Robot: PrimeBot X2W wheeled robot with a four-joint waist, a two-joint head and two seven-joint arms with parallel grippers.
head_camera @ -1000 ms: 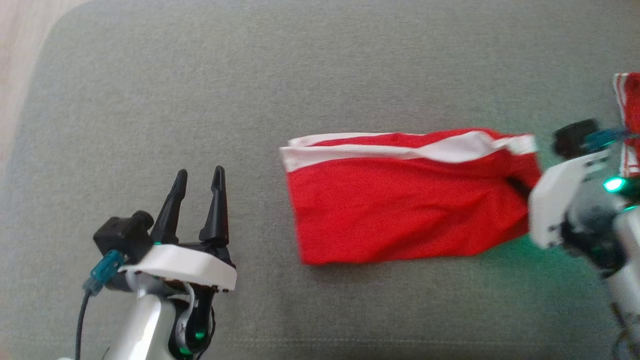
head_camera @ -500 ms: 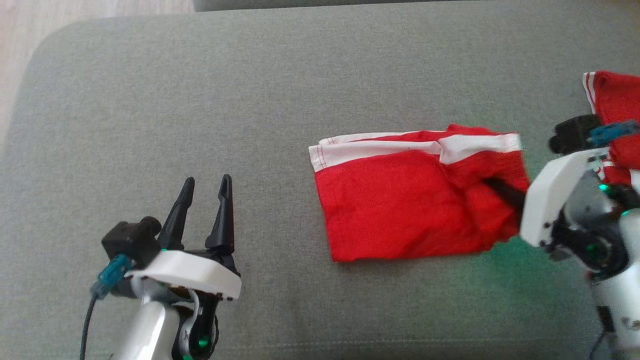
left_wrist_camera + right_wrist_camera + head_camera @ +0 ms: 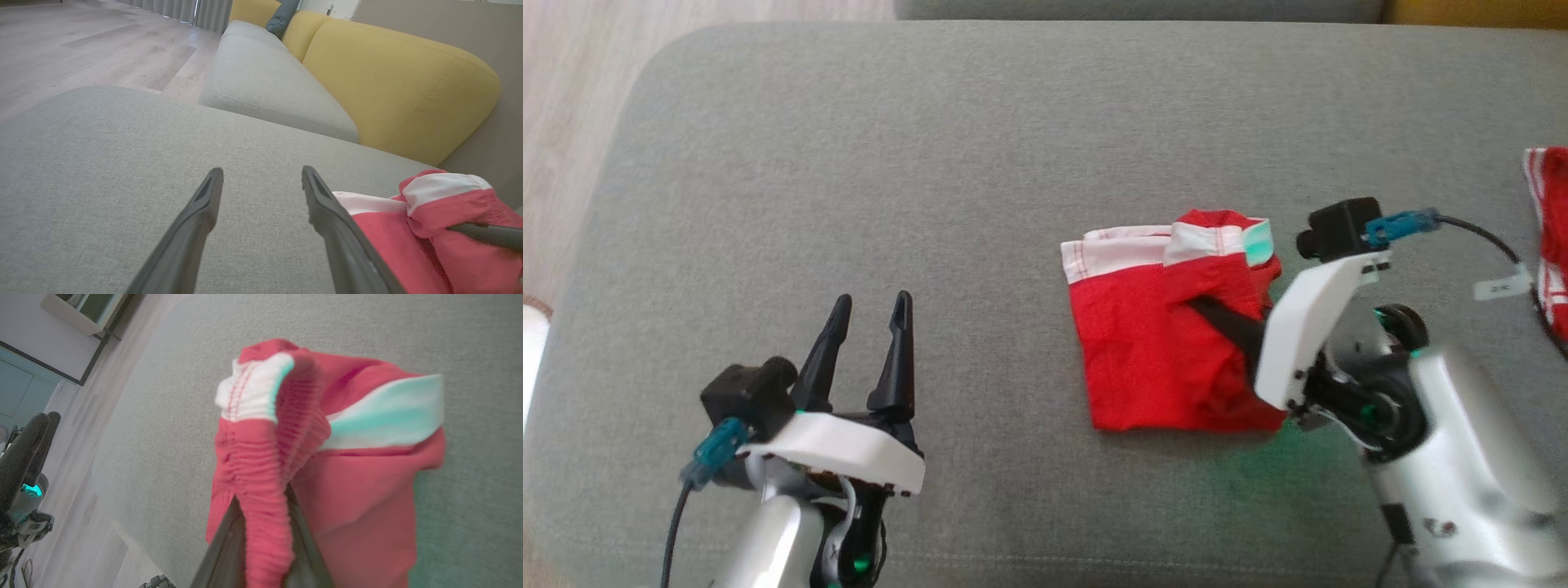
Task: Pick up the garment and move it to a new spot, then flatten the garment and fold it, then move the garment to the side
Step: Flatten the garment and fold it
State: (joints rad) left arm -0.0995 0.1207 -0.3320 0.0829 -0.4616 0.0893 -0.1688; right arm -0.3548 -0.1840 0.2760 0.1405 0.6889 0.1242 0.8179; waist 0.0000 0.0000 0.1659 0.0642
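On the grey cushion (image 3: 931,163), right gripper (image 3: 1213,314), clamped on the waistband of the red shorts (image 3: 1152,359), has drawn it leftward, apparently folding them in half; left gripper (image 3: 872,306) idles, fingers wide.

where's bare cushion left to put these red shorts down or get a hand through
Bare: the grey fabric cushion between the open left gripper and the red white-trimmed shorts, and the far strip beyond them. Crowded: the right, where the right gripper, shut on the shorts, and its arm sit close to another red-and-white cloth at the edge.
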